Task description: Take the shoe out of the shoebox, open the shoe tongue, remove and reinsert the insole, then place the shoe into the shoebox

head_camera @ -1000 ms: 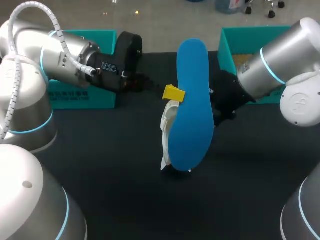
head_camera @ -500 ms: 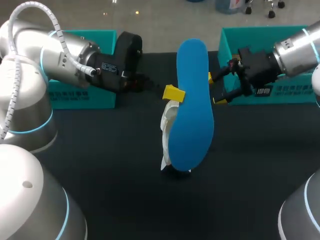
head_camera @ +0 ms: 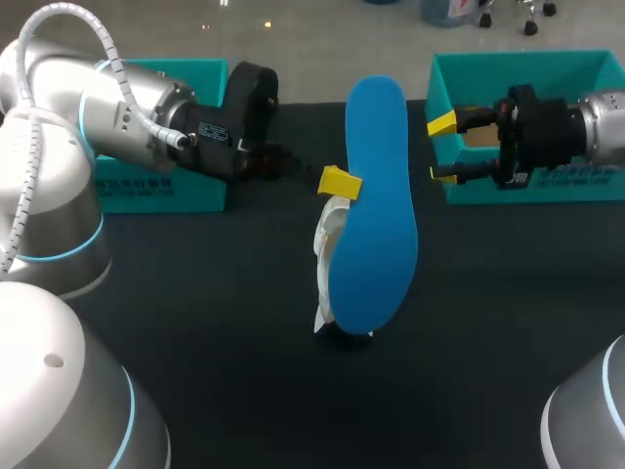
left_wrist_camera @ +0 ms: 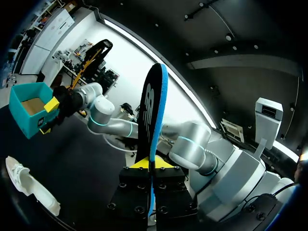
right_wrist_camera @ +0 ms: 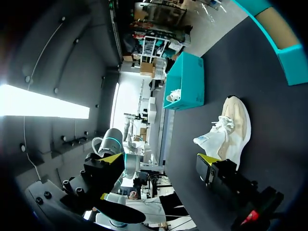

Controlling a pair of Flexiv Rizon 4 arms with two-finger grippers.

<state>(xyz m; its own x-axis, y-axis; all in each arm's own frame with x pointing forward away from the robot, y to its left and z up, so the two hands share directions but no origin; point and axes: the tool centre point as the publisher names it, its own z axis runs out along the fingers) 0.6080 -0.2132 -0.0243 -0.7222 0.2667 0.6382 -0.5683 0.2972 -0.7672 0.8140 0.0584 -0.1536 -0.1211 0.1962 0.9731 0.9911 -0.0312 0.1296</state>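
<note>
Nearest, on the robot's side of the insole [head_camera: 373, 205], the black table [head_camera: 244, 391] lies bare across its width, the widest open room in view. Under the insole's near end a white shoe [head_camera: 329, 256] rests on the table, upright on its sole. It is mostly hidden by the blue sheet in the head view, while the right wrist view shows it whole with table free all round it. The insole is held up off the table, its blue face turned toward the head camera. The left gripper [left_wrist_camera: 152, 164] is clamped on it, one yellow tip pressed to each face, coming in from the insole's left edge. To the insole's right, with a strip of table between, the right gripper [head_camera: 444, 149] hangs with its fingers spread wide and nothing between them. Just behind that gripper, farther right of the insole, a teal box [head_camera: 547, 186] sits at the table's far edge. A second teal box [head_camera: 146, 191] sits well left of the insole, behind the left arm, also by the far edge.
</note>
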